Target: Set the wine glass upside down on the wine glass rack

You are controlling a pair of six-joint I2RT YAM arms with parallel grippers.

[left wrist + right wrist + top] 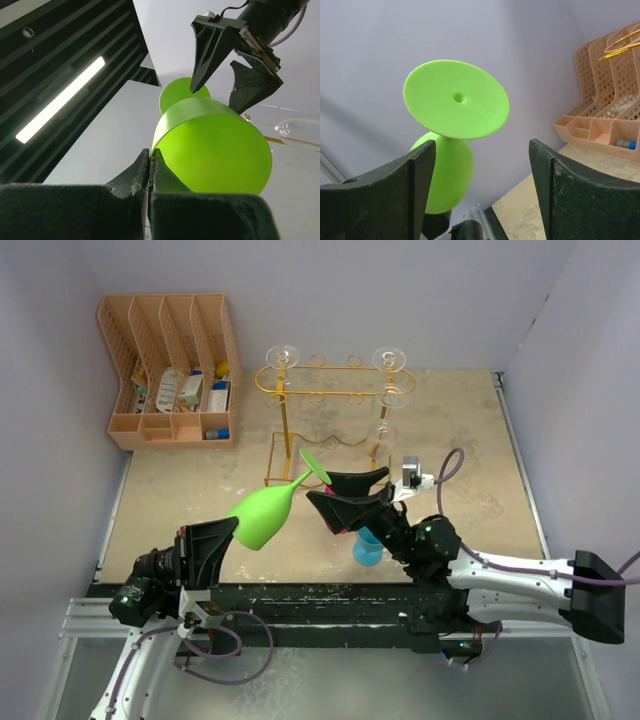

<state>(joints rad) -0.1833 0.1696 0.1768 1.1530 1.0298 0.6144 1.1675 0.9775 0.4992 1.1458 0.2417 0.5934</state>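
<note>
A lime-green wine glass (262, 515) is held off the table, tilted, with its round foot (316, 466) pointing up and to the right. My left gripper (225, 530) is shut on the thin rim of the glass's bowl (215, 145), which is pinched between its fingers (151, 152). My right gripper (322, 488) stands open right by the foot (456, 99), one finger on each side, touching nothing. The gold wire wine glass rack (330, 368) stands behind, at the back middle of the table.
Three clear glasses (283, 360) (388, 365) hang upside down on the rack's ends. A blue cup (367, 547) sits on the table under my right arm. A peach slotted organiser (170, 370) with small items stands at the back left. White walls enclose the table.
</note>
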